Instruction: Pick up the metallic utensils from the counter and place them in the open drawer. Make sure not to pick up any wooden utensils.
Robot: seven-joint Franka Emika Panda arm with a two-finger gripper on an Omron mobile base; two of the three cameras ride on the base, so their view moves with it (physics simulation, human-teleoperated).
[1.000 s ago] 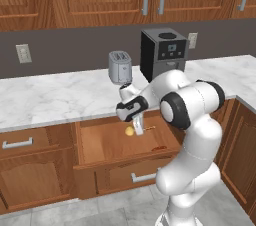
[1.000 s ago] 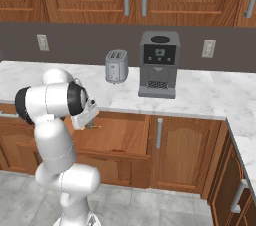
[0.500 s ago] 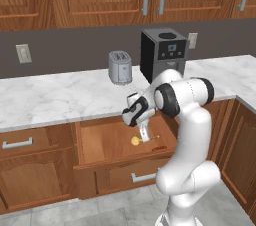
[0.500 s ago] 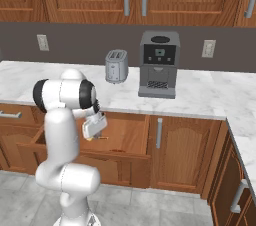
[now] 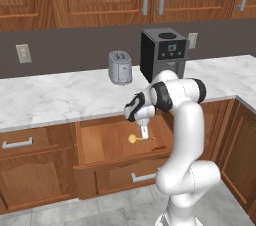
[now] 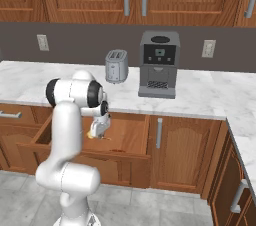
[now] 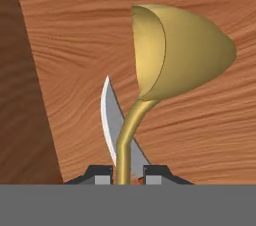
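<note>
My gripper (image 5: 144, 131) hangs low inside the open drawer (image 5: 105, 142), open around the thin handle of a shiny gold spoon (image 5: 132, 139). From the right base view the gripper (image 6: 100, 129) is open around the spoon's handle just above the drawer floor (image 6: 131, 130). In the hand view the spoon's round bowl (image 7: 180, 55) points away from the gripper (image 7: 125, 172). A grey blade (image 7: 111, 120) lies on the light wooden floor (image 7: 200, 130) behind the handle. A small reddish-brown piece (image 5: 160, 148) rests near the drawer's front right. The wooden utensils are out of view.
The white marble counter (image 5: 55, 97) runs above the drawer and carries a silver toaster (image 5: 120, 67) and a black coffee machine (image 5: 162, 55). A closed drawer with a silver bar handle (image 5: 17, 144) sits to the left. The drawer's dark side wall (image 7: 20, 95) stands close beside the hand.
The arm has swung down from counter height and carried the gold spoon into the open drawer. The gripper has now opened around the handle.
</note>
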